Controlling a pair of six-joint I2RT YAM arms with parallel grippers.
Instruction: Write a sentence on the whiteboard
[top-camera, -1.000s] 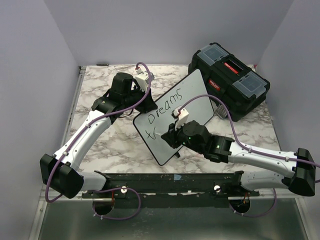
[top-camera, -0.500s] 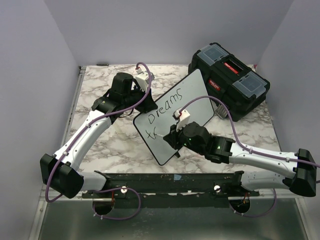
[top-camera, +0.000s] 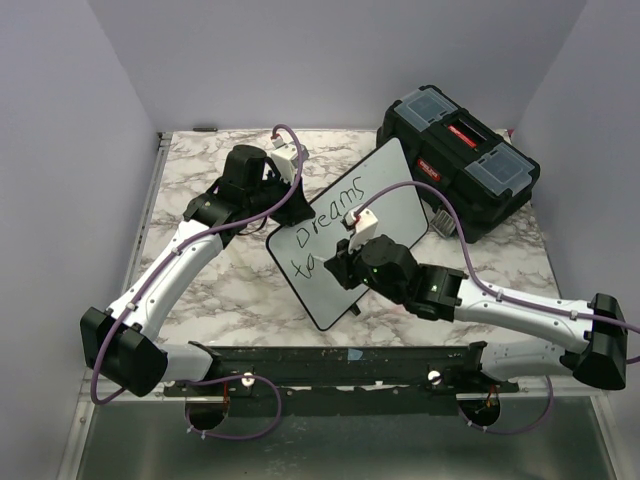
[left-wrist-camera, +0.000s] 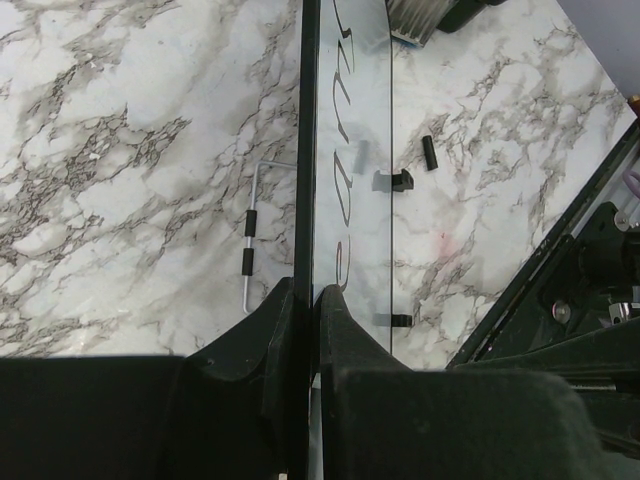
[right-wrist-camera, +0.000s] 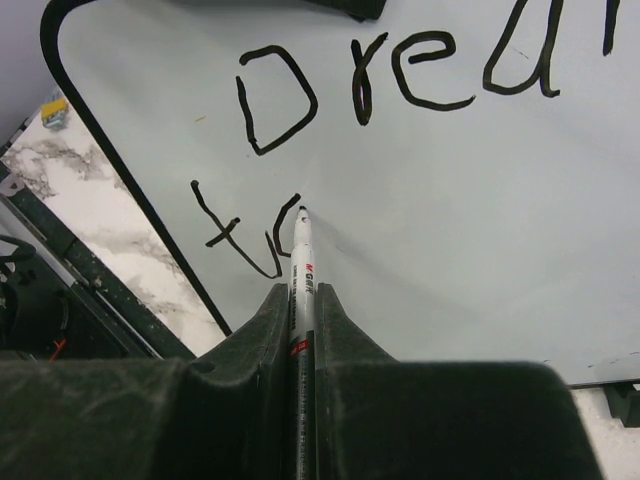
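Whiteboard (top-camera: 398, 192) is being propped tilted on the table (top-camera: 232, 292), edge clamped by the left gripper (left-wrist-camera: 305, 300) for steadiness, while a marker (right-wrist-camera: 298, 262) pinched by the right gripper (right-wrist-camera: 300, 296) is being pressed to the sentence (right-wrist-camera: 430, 104).

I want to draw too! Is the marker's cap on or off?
Off. The marker in the right gripper shows a bare black tip, pressed against the whiteboard.
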